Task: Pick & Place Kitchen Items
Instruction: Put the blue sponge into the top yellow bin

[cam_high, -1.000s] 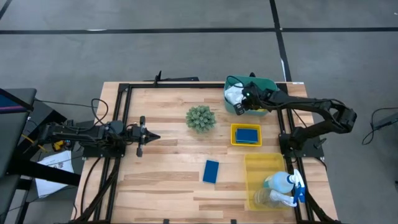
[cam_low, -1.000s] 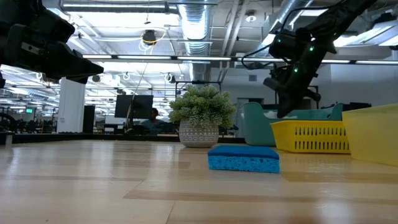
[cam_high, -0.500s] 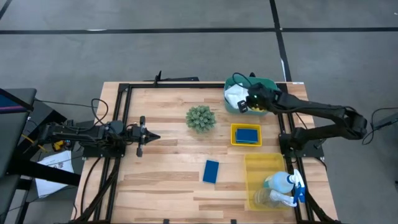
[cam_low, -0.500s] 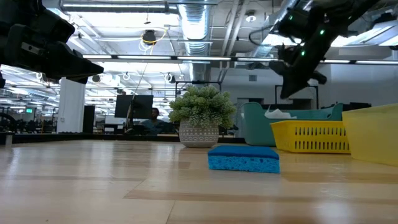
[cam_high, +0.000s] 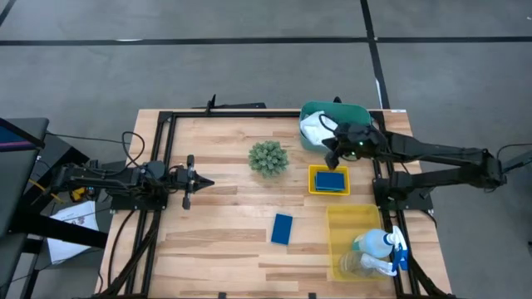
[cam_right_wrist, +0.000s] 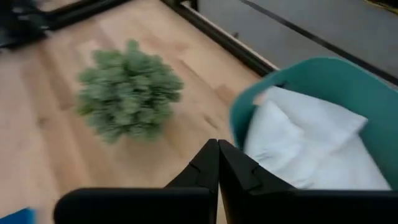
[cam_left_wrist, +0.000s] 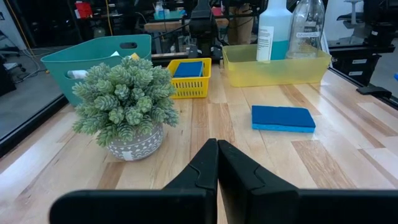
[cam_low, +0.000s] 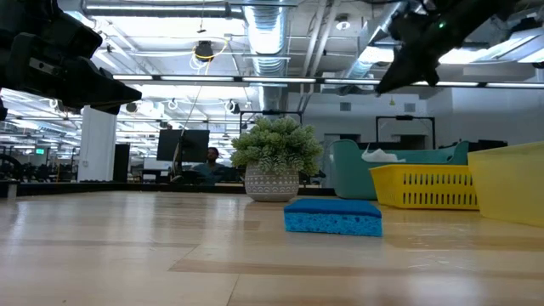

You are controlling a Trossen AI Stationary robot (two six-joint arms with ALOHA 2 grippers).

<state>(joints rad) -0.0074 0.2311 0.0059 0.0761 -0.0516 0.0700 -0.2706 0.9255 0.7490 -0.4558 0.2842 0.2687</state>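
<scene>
My right gripper is shut and empty, high above the table between the teal bin and the small yellow basket; it shows at the top of the low view. A white cloth lies inside the teal bin. One blue sponge lies flat on the table. Another blue sponge lies in the small yellow basket. A spray bottle and a clear bottle stand in the larger yellow bin. My left gripper waits shut at the table's left.
A round spiky green plant in a grey pot stands mid-table, left of the teal bin. A black frame runs along the table's left and far edges. Bare wood lies between the plant and the loose blue sponge.
My right gripper has risen and drawn back from over the teal bin toward the table's near edge, and now hangs between that bin and the small yellow basket. The white cloth stays in the teal bin.
</scene>
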